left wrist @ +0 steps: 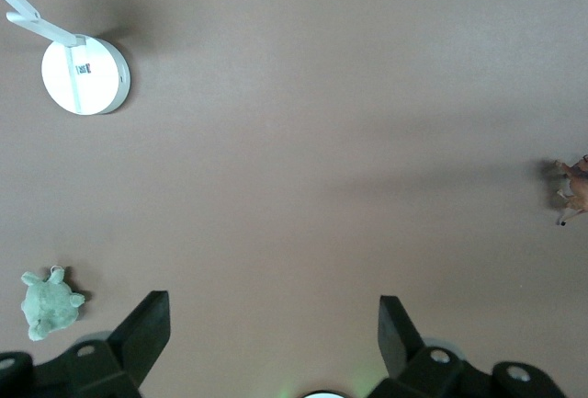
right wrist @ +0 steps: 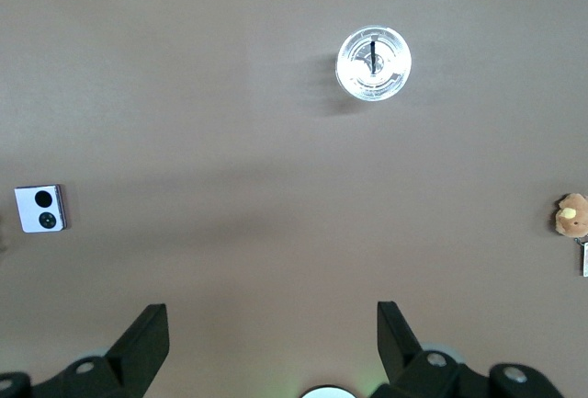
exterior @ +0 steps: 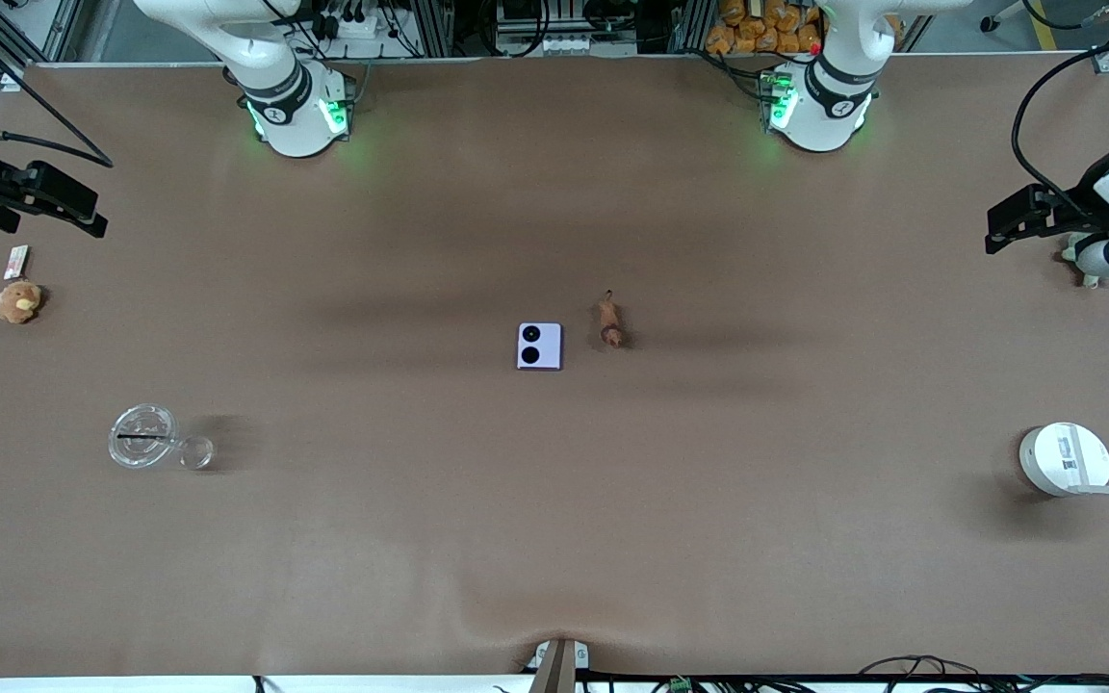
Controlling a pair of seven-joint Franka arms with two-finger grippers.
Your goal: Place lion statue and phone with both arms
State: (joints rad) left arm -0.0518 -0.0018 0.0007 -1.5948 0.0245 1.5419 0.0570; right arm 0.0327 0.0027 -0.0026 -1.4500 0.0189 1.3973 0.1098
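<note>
The lavender phone [exterior: 539, 346] lies flat in the middle of the table, its two black circles up; it also shows in the right wrist view [right wrist: 40, 209]. The reddish-brown lion statue [exterior: 610, 322] lies just beside it, toward the left arm's end; it shows at the edge of the left wrist view [left wrist: 574, 192]. My left gripper [left wrist: 274, 324] is open and empty, high over the left arm's end of the table [exterior: 1024, 221]. My right gripper [right wrist: 273, 324] is open and empty, high over the right arm's end [exterior: 49, 197]. Both are well apart from the two things.
A round white device [exterior: 1065, 459] with a label and a green plush turtle [left wrist: 50, 301] lie at the left arm's end. A clear stemmed glass and a brown plush [exterior: 19, 301] are at the right arm's end.
</note>
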